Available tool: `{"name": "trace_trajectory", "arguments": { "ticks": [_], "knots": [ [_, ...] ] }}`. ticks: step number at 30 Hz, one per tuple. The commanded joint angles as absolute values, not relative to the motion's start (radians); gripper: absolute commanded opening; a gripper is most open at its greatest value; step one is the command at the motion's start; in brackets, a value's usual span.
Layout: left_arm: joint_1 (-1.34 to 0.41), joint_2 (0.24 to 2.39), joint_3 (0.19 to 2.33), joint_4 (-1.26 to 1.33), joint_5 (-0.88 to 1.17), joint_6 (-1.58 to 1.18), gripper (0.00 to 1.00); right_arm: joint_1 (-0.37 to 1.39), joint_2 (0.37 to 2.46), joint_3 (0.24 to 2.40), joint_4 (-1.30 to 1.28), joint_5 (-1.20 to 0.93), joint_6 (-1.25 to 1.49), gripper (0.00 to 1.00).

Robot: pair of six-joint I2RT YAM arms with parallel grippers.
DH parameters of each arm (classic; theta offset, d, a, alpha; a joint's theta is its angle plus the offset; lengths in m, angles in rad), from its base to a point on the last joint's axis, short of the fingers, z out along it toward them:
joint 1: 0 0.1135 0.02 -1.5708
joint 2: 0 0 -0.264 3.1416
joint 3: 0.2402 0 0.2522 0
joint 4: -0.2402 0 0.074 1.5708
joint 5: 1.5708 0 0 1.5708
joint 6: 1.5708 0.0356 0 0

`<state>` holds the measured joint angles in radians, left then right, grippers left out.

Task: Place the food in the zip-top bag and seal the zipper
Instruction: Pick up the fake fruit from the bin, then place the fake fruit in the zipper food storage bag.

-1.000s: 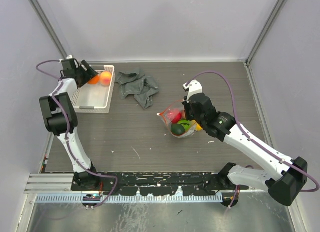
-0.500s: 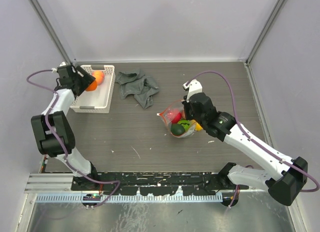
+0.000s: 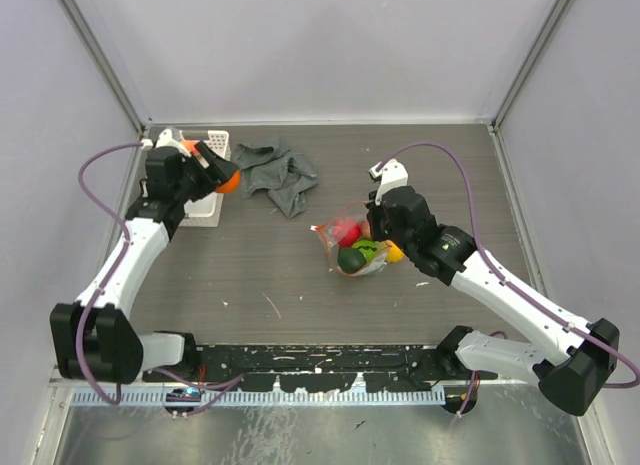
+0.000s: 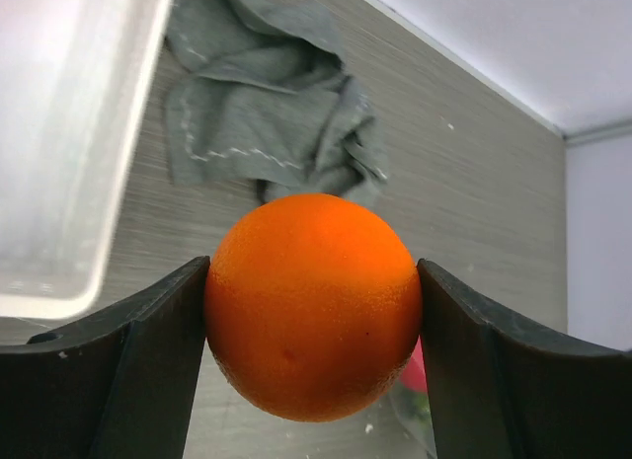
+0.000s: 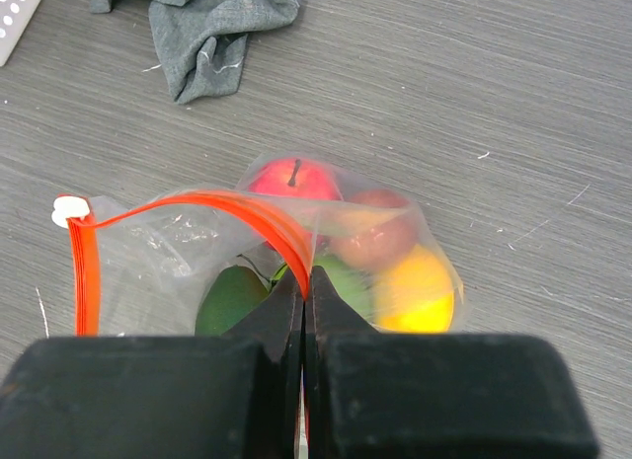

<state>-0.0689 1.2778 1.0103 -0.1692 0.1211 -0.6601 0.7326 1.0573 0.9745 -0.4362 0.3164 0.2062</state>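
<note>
The orange sits gripped inside the left pincer, near the table's far left corner. The right pincer is squeezed shut on the zipper.

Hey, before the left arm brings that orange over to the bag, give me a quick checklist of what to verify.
1. The orange clamped in the left gripper: ok.
2. The right gripper pinching the zipper: ok.
3. The zip-top bag mouth held open: ok.
4. Mouth wide enough for the orange: cannot tell.
5. The grey cloth apart from the bag: ok.
</note>
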Motion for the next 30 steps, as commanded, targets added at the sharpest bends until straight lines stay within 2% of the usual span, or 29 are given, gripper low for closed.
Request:
{"name": "trace_trajectory", "arguments": {
  "ticks": [1,16,21,30],
  "knots": [
    [-0.126,1.182,0.983,-0.159,0.125,-0.64,0.47,0.731,1.026,1.014,-0.4,0.302,0.234,0.01],
    [-0.414,1.007,0.962,-0.234,0.106,-0.579,0.47,0.732,1.02,1.002,-0.408,0.295,0.266,0.01],
    [-0.529,0.951,0.944,-0.181,0.123,-0.561,0.47,0.732,1.019,1.003,-0.404,0.278,0.284,0.01],
    [-0.792,0.936,0.89,-0.025,0.006,-0.491,0.46,0.732,1.009,1.007,-0.386,0.227,0.322,0.01]
  ]
}}
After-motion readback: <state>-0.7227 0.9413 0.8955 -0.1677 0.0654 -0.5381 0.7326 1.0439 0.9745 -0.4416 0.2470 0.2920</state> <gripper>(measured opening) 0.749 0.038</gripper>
